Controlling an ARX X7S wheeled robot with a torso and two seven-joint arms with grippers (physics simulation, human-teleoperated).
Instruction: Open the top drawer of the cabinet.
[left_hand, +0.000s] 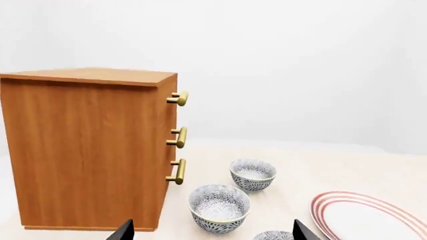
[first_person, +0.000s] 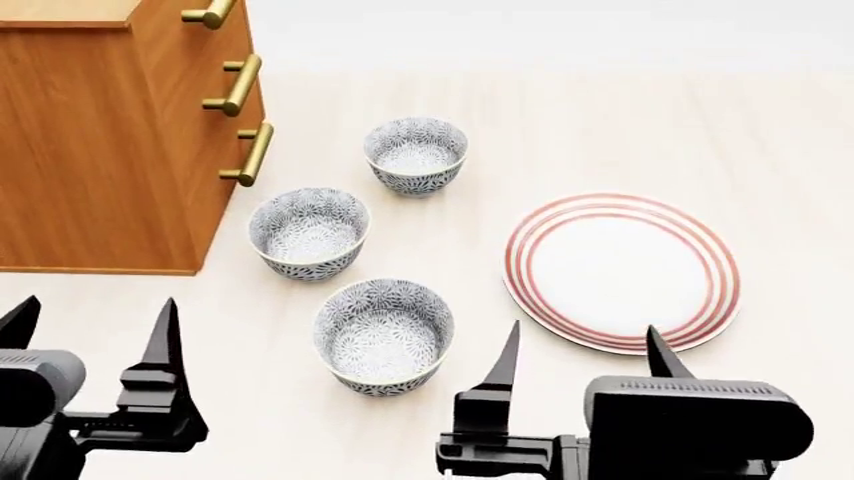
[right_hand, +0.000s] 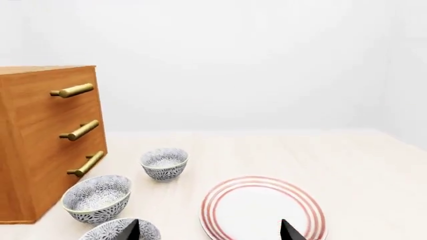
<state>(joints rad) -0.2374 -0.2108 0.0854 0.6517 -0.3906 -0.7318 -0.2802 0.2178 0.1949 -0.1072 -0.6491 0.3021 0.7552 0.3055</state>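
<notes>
Far ahead-left of left end effector (first_person: 91, 335), top drawer (first_person: 200, 20), closed; both end effectors agape

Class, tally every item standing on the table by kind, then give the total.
Cabinet: 1
Patterned bowls: 3
Red-ringed plate: 1
Total: 5

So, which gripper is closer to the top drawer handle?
Left. The left gripper sits below the cabinet, nearer the top drawer handle; the right gripper is by the plate.
</notes>
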